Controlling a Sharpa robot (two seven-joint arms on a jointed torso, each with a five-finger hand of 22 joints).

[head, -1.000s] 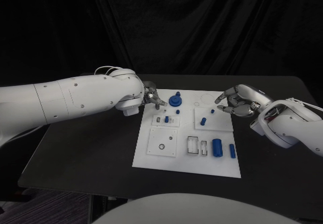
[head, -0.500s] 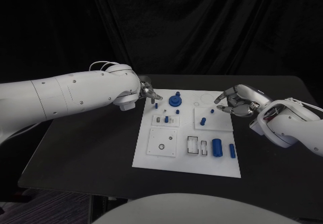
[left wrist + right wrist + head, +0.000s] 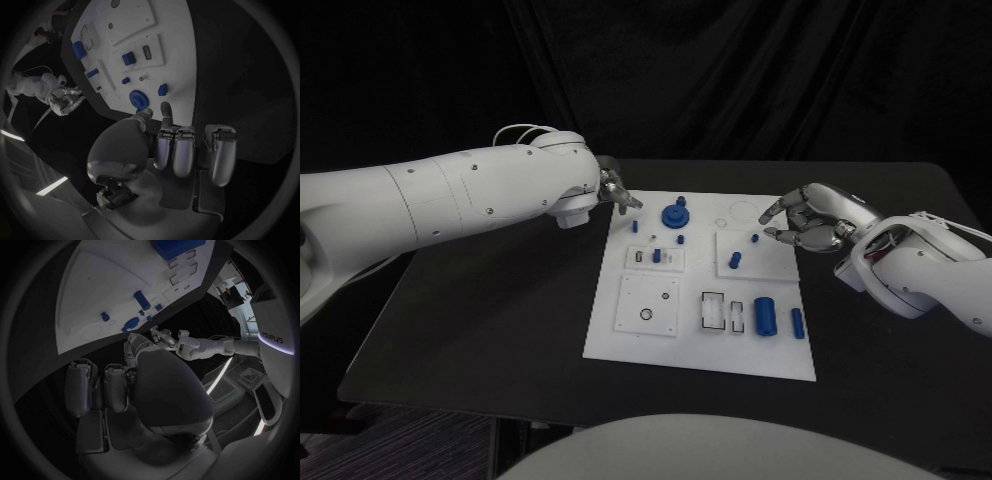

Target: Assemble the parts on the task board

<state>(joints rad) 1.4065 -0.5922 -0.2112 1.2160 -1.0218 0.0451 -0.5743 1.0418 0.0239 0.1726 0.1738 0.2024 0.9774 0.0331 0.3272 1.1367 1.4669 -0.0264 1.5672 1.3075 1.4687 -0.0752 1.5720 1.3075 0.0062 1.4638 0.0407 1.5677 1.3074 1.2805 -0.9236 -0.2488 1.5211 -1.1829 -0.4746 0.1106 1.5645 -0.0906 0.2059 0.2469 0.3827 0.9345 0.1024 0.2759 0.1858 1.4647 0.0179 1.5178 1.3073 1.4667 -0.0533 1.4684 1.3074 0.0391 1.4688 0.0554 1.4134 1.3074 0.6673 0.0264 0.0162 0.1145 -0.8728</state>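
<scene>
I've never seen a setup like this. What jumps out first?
A white task board lies mid-table, dotted with small blue parts; one of the largest, a round blue knob, stands near its far edge. The left robot hand hovers at the board's far left corner, the right robot hand at its right edge, both holding nothing.

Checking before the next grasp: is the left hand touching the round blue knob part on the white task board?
Apart. The head view shows white board between the left hand and the round blue knob part.
</scene>
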